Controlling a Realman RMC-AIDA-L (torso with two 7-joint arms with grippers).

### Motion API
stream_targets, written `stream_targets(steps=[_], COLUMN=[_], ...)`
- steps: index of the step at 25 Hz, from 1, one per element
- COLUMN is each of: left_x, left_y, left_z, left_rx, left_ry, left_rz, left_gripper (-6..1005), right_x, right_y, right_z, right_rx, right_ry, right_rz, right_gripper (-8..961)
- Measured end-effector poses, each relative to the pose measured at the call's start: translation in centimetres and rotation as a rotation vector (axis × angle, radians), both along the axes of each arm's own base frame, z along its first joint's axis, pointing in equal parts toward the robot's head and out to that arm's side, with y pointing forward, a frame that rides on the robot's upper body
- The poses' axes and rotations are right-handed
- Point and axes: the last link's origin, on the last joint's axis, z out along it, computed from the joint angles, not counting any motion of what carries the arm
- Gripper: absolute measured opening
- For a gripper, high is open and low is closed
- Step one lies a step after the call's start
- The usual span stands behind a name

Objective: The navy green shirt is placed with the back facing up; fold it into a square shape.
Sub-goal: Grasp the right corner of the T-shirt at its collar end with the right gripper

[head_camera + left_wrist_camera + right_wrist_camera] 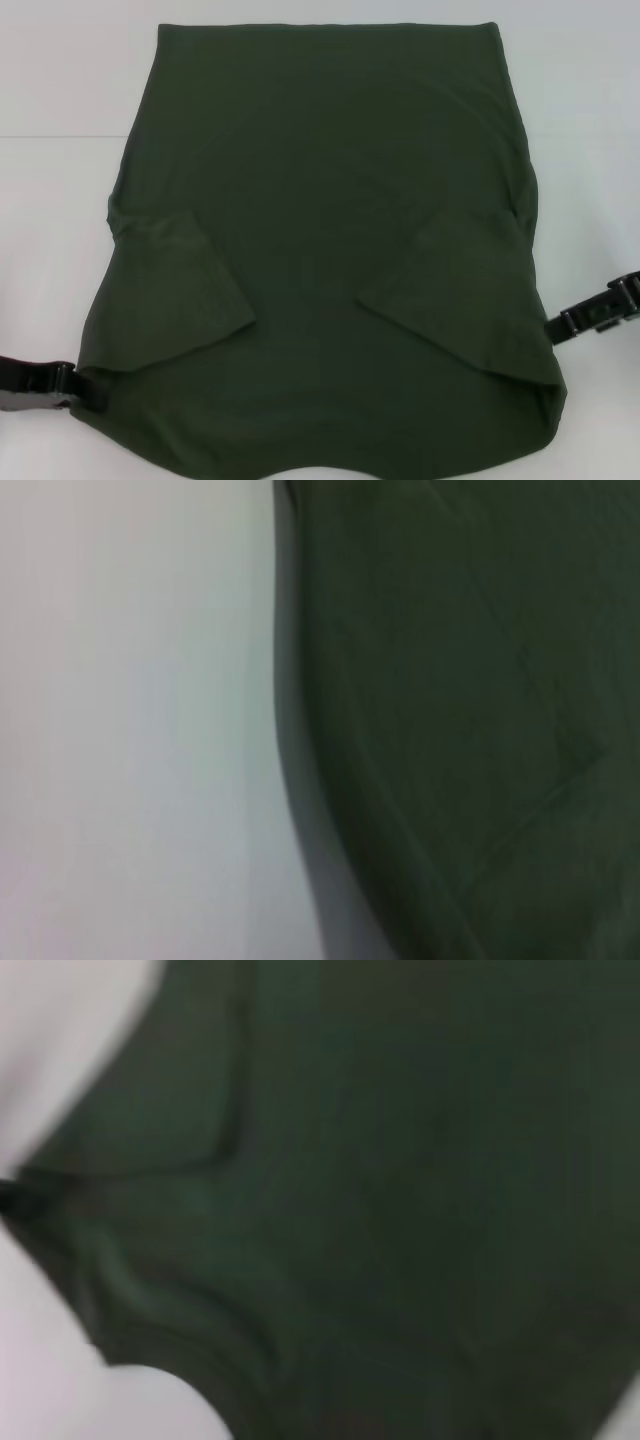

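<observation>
Left claw [88, 385]: sat at the shirt's [330, 240] near left edge, tip touching the cloth; it gripped the fabric. Right claw [556, 330]: sat at the shirt's near right edge, open and held up above the cloth, not gripping it. Shirt: dark olive green, lay flat on the white desk [50, 200], plain side up, both sleeves folded inward over the body, straight edge at the far side. Both wrist views: showed green cloth beside white desk.
</observation>
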Motion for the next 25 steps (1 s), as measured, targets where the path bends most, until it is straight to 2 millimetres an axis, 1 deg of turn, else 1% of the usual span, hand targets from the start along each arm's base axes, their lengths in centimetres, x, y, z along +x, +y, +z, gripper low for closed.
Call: stream_targets(steps=[4, 7, 13, 17, 21, 25], left_x=[0.0, 0.0, 0.1, 0.1, 0.1, 0.2], left_y=[0.1, 0.1, 0.1, 0.1, 0.1, 0.1], left_z=[0.1, 0.1, 0.1, -0.1, -0.1, -0.1], left_rx=[0.001, 0.001, 0.001, 0.001, 0.001, -0.001], left_ry=[0.003, 0.004, 0.003, 0.000, -0.001, -0.002], left_rz=[-0.005, -0.011, -0.016, -0.017, -0.017, -0.018], left_gripper=[38, 39, 39, 39, 39, 39], right_x=[0.1, 0.5, 1.6, 2.2, 2.3, 2.2], right_y=[0.3, 0.3, 0.5, 0.6, 0.8, 1.0], right_z=[-0.4, -1.1, -2.5, -4.3, -5.3, -5.8], right_rx=[-0.027, -0.038, -0.036, -0.067, -0.077, -0.074], right_ry=[-0.159, -0.228, -0.262, -0.276, -0.288, -0.293], right_rz=[-0.079, -0.104, -0.130, -0.134, -0.123, -0.109], right_gripper=[860, 861, 858, 857, 858, 858])
